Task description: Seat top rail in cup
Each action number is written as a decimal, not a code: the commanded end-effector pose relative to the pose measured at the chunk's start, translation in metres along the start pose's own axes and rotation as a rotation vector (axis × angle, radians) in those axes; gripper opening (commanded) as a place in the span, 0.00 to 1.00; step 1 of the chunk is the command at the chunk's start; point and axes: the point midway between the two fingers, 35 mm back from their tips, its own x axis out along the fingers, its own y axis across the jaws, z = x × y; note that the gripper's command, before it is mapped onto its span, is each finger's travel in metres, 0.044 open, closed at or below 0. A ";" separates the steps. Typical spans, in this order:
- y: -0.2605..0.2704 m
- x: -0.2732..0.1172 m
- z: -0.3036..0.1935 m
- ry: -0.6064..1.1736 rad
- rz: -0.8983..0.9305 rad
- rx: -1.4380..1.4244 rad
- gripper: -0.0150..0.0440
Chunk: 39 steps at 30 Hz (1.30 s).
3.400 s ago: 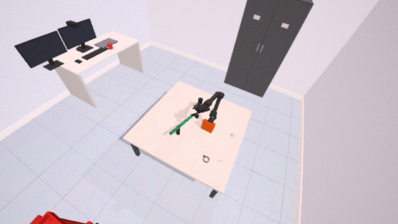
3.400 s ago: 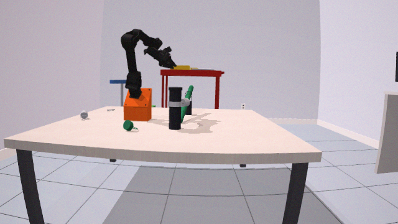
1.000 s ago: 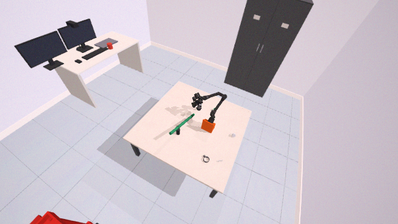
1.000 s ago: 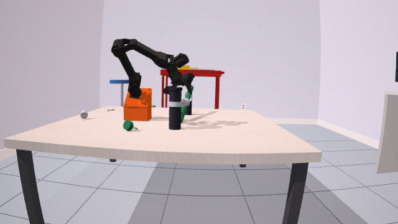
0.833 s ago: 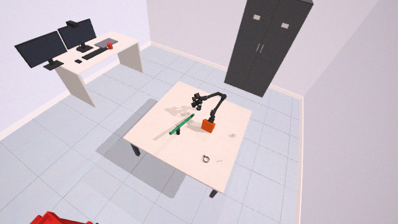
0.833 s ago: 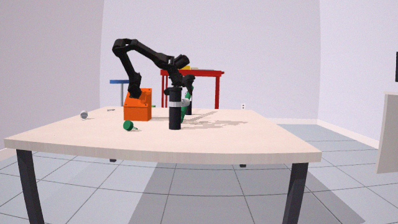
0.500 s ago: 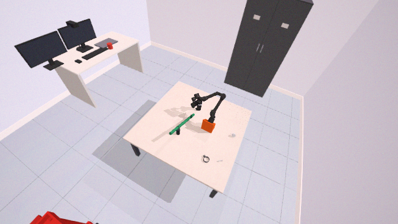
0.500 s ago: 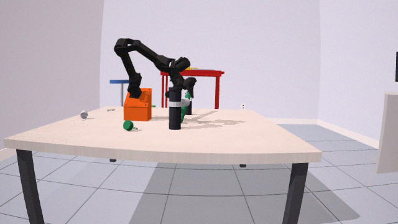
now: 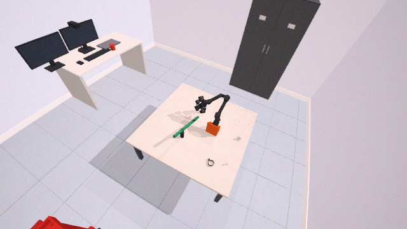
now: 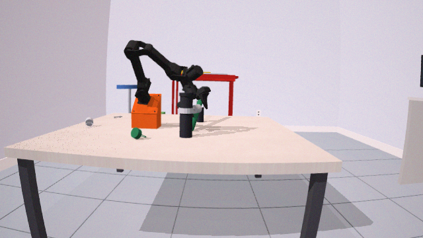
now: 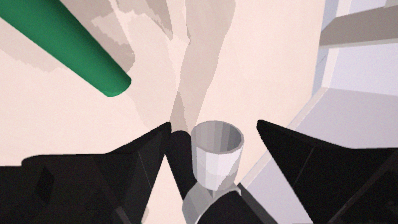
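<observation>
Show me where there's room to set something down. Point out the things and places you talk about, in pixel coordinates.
Top view: room between the green rail (image 9: 186, 126) (image 10: 195, 122) (image 11: 70, 50), orange block (image 9: 212, 129) (image 10: 145, 119) and small ring (image 9: 211, 165). Crowded: around the open claw (image 9: 200, 110) (image 10: 198, 102) (image 11: 213, 124), near the cup (image 10: 197, 108) (image 11: 215, 165) and big post (image 10: 186, 127) (image 11: 241, 210).
</observation>
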 end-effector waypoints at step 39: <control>0.015 0.003 -0.002 -0.079 -0.001 -0.145 0.25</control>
